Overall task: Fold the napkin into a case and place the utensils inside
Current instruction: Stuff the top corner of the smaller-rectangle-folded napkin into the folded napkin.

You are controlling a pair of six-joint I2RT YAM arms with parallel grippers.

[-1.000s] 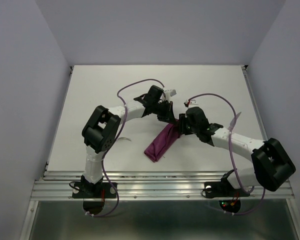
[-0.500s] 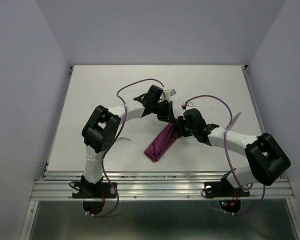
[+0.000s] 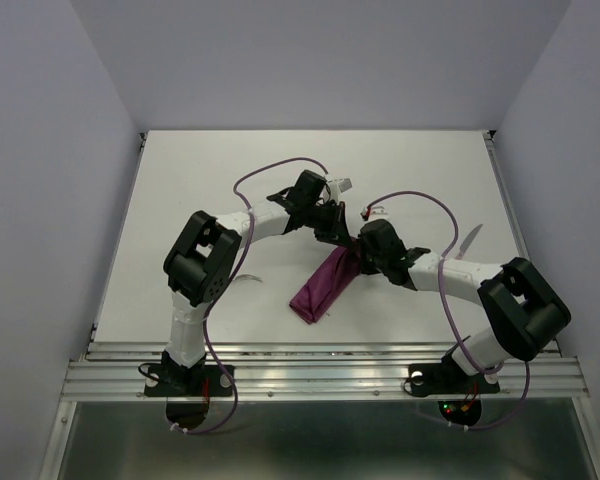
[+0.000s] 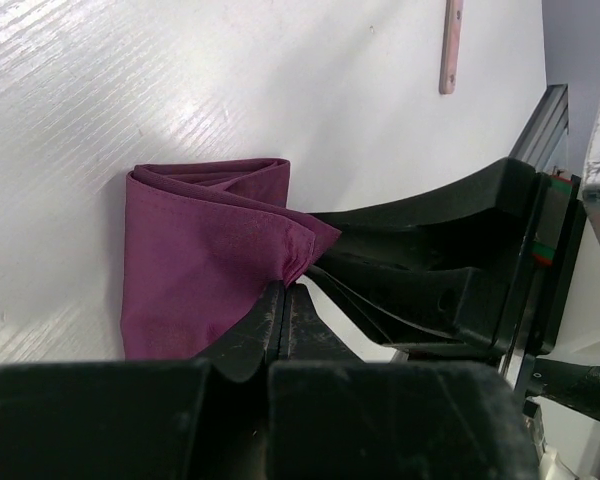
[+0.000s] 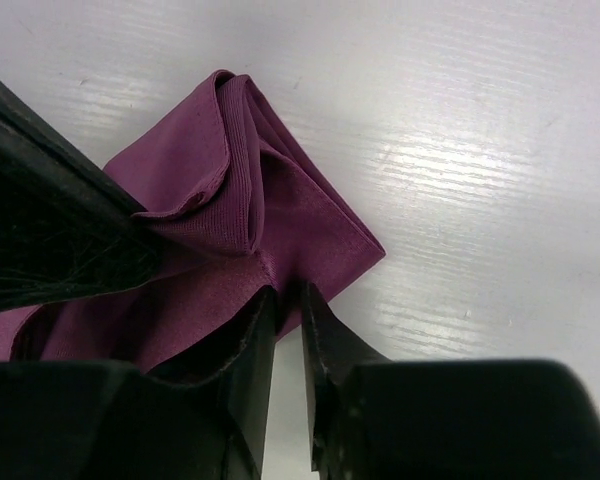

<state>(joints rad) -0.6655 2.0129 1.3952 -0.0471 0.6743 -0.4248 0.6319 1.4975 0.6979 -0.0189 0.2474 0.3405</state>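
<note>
Two robot arms meet over a burgundy napkin on the white tabletop. The left end effector is clamped tight on a corner at the far end of the cloth, which comes to a point at its fingertips. The right end effector stands narrow, a slim gap between its fingers. Its tips are at the folded edge just beside the left one's grip. From both end effectors the napkin runs as a long folded strip back toward the arm bases, with layers showing at the fold. A pale pink utensil lies flat well to the right of the right end effector, apart from the cloth
</note>
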